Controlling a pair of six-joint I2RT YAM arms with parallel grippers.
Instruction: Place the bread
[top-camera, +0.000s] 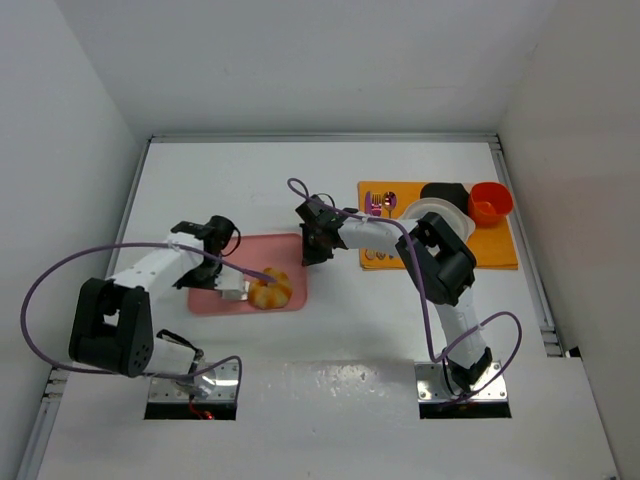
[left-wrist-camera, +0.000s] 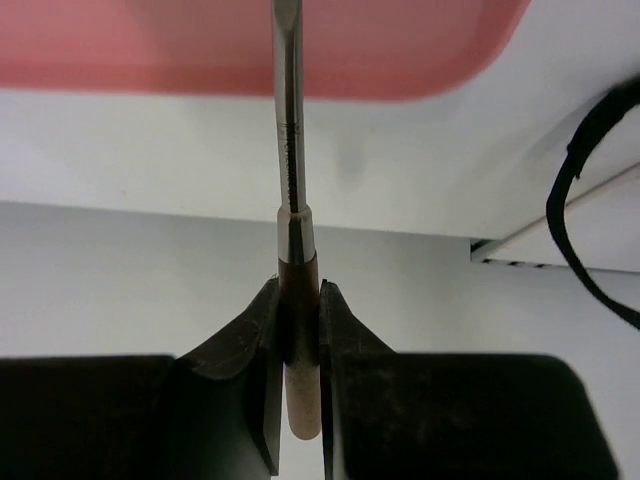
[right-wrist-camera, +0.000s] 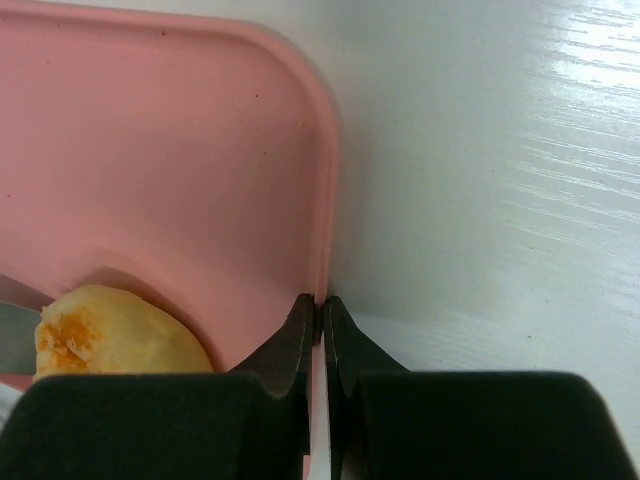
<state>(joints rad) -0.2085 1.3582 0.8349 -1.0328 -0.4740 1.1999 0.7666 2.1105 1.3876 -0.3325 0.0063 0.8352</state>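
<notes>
The bread (top-camera: 270, 289), a small golden-yellow bun, lies in the near right corner of the pink tray (top-camera: 268, 250). My left gripper (top-camera: 207, 270) is shut on the brown handle of a metal spatula (top-camera: 236, 291), whose blade reaches the bun's left side. In the left wrist view the handle (left-wrist-camera: 300, 340) sits between the jaws of the left gripper (left-wrist-camera: 298, 290), with the tray (left-wrist-camera: 150, 50) beyond. My right gripper (top-camera: 314, 247) is shut on the tray's right rim. The right wrist view shows this gripper (right-wrist-camera: 322, 305) pinching the rim (right-wrist-camera: 325, 200), with the bread (right-wrist-camera: 110, 335) at lower left.
An orange placemat (top-camera: 500, 245) lies at the back right, with purple cutlery (top-camera: 380, 205), a white plate (top-camera: 440, 210), a black bowl (top-camera: 445, 192) and a red cup (top-camera: 490, 202). White walls enclose the table on three sides.
</notes>
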